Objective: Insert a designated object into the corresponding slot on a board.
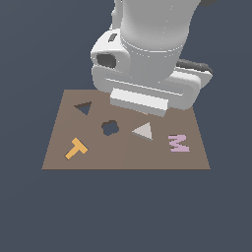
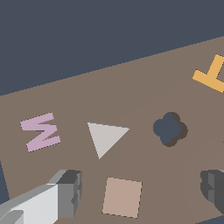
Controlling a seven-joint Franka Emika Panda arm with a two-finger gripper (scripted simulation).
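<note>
The grey-white triangle block point(image 1: 143, 131) lies flat on the brown board point(image 1: 123, 160), right of centre in the exterior view. The triangle slot point(image 1: 83, 107) is a dark cutout near the board's far left corner, and it does not show in the wrist view. My gripper point(image 2: 140, 190) hangs above the board, open, with its fingers point(image 2: 65, 192) wide apart and holding nothing. In the wrist view the triangle block point(image 2: 106, 136) sits just outside the finger span, and a tan square point(image 2: 122, 197) lies on the board between the fingers.
A dark flower-shaped hole point(image 1: 110, 127) sits between slot and triangle. An orange T point(image 1: 76, 148) lies near the board's front left and a pink M point(image 1: 178, 142) at its right. The arm's white hand point(image 1: 139, 102) covers the board's far middle.
</note>
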